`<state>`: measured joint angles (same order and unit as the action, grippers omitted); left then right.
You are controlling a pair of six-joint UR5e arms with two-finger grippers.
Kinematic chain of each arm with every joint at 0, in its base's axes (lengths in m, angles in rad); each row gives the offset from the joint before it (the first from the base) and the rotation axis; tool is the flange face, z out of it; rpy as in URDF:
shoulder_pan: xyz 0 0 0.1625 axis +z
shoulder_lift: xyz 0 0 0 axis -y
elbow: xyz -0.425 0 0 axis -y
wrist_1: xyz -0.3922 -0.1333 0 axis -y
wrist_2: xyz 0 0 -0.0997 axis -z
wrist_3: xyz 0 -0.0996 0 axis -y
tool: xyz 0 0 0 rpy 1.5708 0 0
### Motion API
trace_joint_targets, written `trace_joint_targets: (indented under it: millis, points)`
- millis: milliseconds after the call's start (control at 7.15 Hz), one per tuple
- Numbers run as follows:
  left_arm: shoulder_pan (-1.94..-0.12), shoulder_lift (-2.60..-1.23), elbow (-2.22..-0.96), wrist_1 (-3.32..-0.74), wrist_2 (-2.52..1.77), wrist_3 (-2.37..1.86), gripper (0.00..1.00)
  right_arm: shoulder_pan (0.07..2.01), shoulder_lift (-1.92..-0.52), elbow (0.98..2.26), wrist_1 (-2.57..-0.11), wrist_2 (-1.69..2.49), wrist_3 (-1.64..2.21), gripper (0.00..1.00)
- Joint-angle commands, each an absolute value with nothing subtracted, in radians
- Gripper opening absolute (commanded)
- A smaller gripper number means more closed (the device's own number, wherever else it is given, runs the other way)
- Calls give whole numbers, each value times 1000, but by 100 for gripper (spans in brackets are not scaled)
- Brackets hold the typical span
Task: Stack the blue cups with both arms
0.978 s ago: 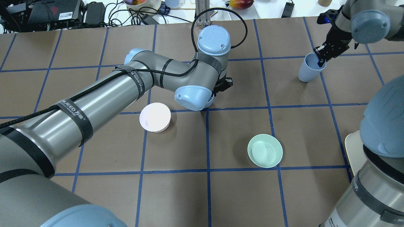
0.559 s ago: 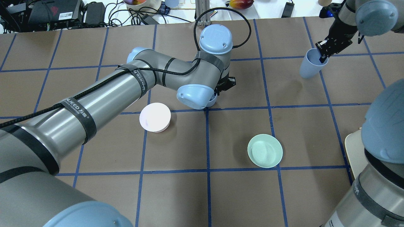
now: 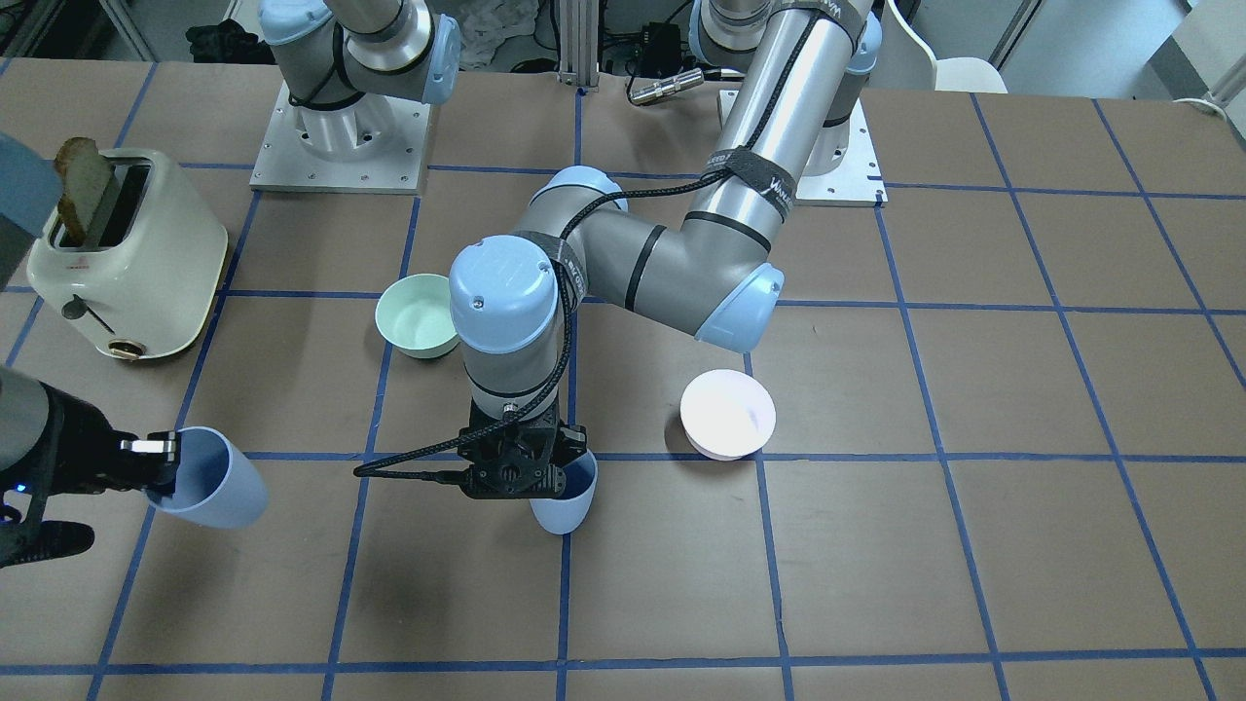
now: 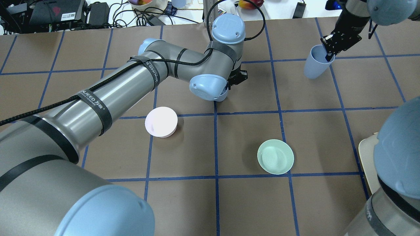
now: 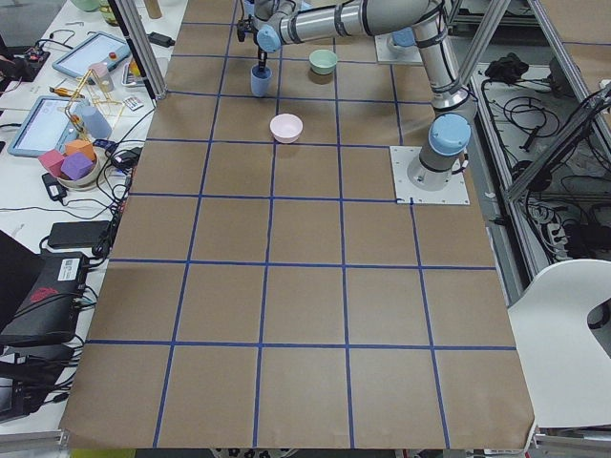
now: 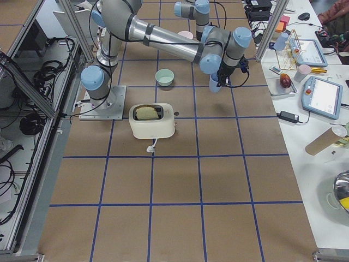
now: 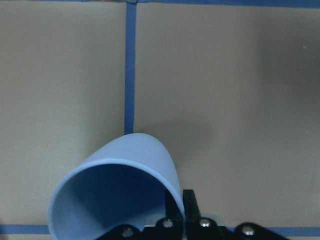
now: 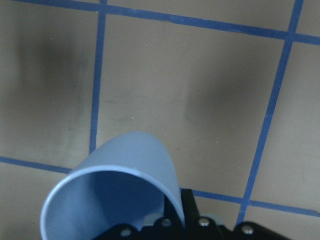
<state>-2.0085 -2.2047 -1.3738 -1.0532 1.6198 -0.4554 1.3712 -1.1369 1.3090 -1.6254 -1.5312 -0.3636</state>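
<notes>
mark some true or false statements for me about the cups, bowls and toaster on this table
1. The left tool pinches the rim of the first blue cup. True.
2. The right tool holds nothing. False: it grips the second blue cup by its rim.
3. The two cups are nested together. False: they are apart, one in each tool.
4. A cup sits in the green bowl. False: nothing is in it.
5. A slice of toast stands in the toaster. True.
</notes>
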Motion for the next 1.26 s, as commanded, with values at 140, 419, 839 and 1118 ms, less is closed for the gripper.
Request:
trace_joint_targets:
  millis: [140,419,839,1118]
  points:
    - [-2006,-2212,-1364,-1081,1624,-448,0,1396,-1250,1310,-1459,-1460,-336,0]
    - [-2006,-2226,-1362,-1069,1621,-445,30,1397,-1247,1321,-1456,-1459,-334,0]
    - [-1951,-2201,-1348,-1071,1623,-373,100,1397,-1246,1315,-1463,-1457,-334,0]
    - [-1905,-2139,-1272,-1144,1618,-373,100,1407,-1253,1313,-1459,-1456,-298,0]
